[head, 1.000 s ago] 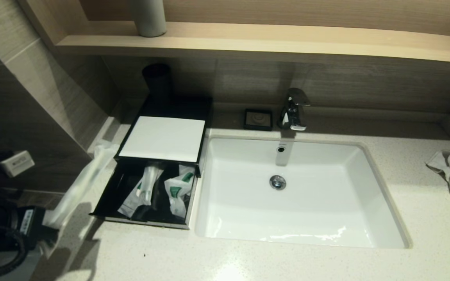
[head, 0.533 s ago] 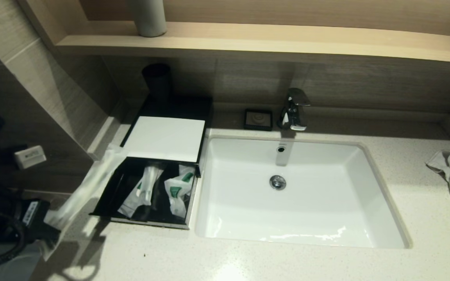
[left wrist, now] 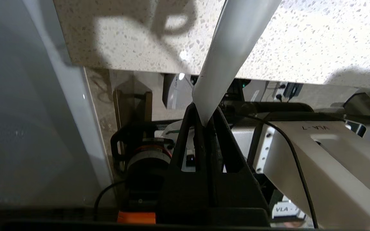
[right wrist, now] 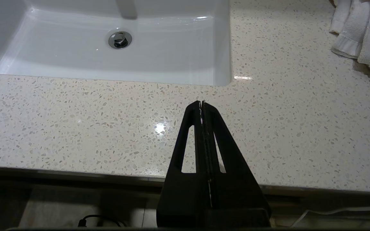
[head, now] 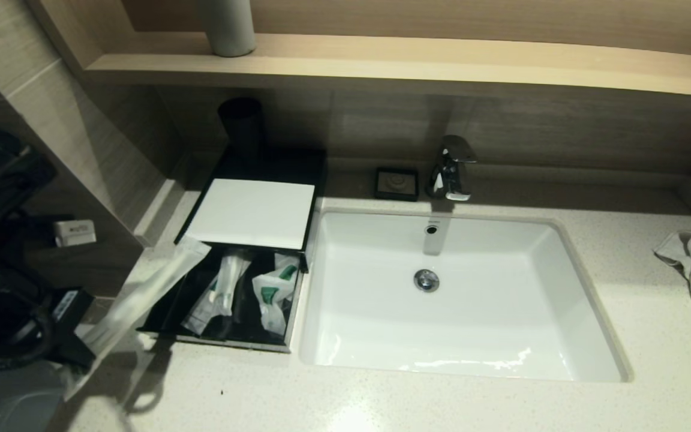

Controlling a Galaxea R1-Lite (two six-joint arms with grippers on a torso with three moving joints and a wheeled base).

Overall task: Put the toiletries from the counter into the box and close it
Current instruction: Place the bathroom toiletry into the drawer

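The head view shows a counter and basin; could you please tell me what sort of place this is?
Most likely a hotel bathroom vanity: a white sink under a chrome faucet, a speckled counter and a black box of wrapped toiletries.

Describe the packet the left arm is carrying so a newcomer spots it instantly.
Start at the white sink; the open black box sits just to its left. Slanting over that box's outer left edge is a long translucent white packet, its lower end pinched in the left pincer. Unlike the green-printed sachets lying inside, it is plain and airborne.

Speckled stone counter, white sink, wood shelf, wall seemingly tiled.
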